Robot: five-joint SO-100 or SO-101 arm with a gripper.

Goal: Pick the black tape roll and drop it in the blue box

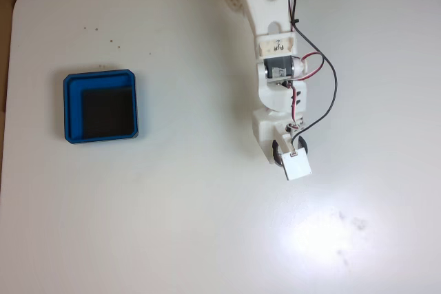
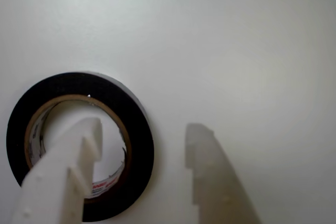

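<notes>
The gripper is above the black tape roll — jaws part open, one finger over its hole — well apart from the blue box.

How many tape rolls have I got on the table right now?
1. The black tape roll lies flat on the table under the gripper, one finger over its hole. The arm could hide another.
</notes>
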